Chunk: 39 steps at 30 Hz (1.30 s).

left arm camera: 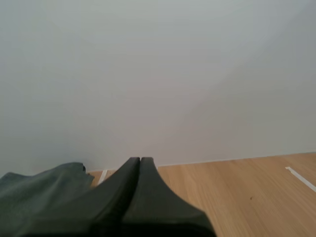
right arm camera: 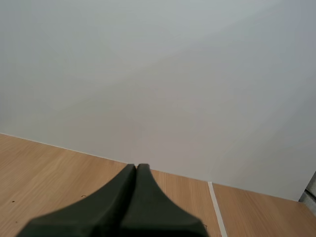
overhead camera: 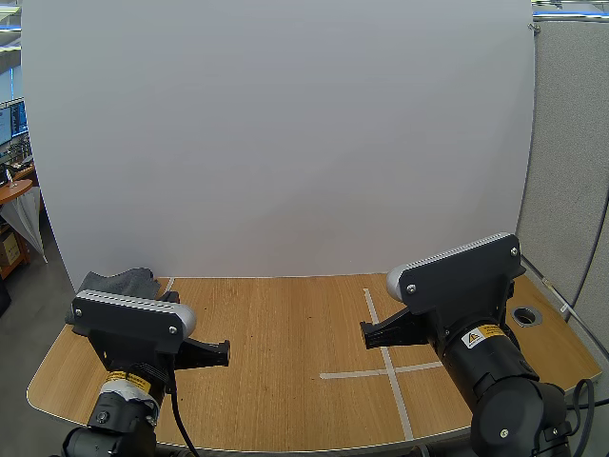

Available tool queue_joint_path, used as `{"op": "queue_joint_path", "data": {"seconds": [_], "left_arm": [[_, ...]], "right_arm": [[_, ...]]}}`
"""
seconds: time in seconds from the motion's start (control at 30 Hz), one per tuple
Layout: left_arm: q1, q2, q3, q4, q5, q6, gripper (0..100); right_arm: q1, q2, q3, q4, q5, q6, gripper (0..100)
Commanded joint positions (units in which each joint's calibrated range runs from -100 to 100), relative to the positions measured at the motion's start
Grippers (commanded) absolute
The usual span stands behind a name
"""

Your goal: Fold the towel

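A dark grey towel [overhead camera: 119, 283] lies crumpled at the table's far left, by the white backdrop. In the left wrist view the towel [left arm camera: 34, 192] sits just beside my left gripper [left arm camera: 140, 160], whose fingers lie together as one dark wedge, holding nothing. In the high view the left gripper [overhead camera: 221, 352] hovers low over the wood, in front of the towel. My right gripper [right arm camera: 136, 168] is likewise shut on nothing; it hangs over the right half of the table [overhead camera: 285, 333], where the right gripper [overhead camera: 367, 331] is near the white tape lines.
White tape lines [overhead camera: 385, 367] form a cross on the right part of the wooden table. A round cable hole [overhead camera: 525, 315] sits near the right edge. A white backdrop [overhead camera: 285, 133] stands along the far edge.
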Motion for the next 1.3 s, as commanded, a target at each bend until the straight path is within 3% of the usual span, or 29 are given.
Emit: {"op": "queue_joint_path", "data": {"seconds": [0.0,0.5,1.27], "left_arm": [[-0.03,0.01,0.1,5.11,5.27,-6.2,0],[-0.03,-0.38,0.1,6.67,21.17,-8.57,0],[-0.03,-0.38,0.1,6.67,19.78,-8.47,0]], "right_arm": [[0.08,-0.07,0.18,-0.24,-1.11,0.27,0],[0.08,-0.07,0.18,-0.24,-1.11,0.27,0],[0.08,-0.07,0.18,-0.24,-1.11,0.27,0]]}}
